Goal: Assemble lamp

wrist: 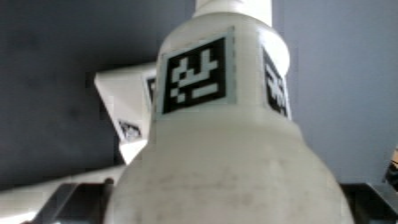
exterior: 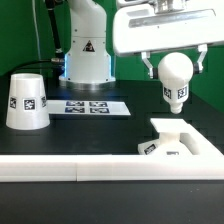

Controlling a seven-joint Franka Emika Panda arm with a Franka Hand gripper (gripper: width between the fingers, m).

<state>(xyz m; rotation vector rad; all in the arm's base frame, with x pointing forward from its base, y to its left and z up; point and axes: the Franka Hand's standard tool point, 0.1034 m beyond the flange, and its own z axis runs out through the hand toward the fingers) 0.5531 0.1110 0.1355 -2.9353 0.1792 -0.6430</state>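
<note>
My gripper [exterior: 176, 68] is shut on the white ball-shaped bulb [exterior: 176, 78] and holds it in the air, neck pointing down, above the flat square base [exterior: 180, 142] at the exterior view's right. In the wrist view the bulb [wrist: 217, 120] fills the frame, its tag facing the camera, and a corner of the base [wrist: 121, 100] shows behind it. The fingertips show on both sides of the bulb there. The truncated-cone shade [exterior: 27, 101] stands upright at the exterior view's left, apart from the rest.
The marker board [exterior: 88, 106] lies flat in the middle, in front of the arm's own pedestal [exterior: 87, 55]. A white ledge [exterior: 60, 171] runs along the table's front edge. A green backdrop stands behind.
</note>
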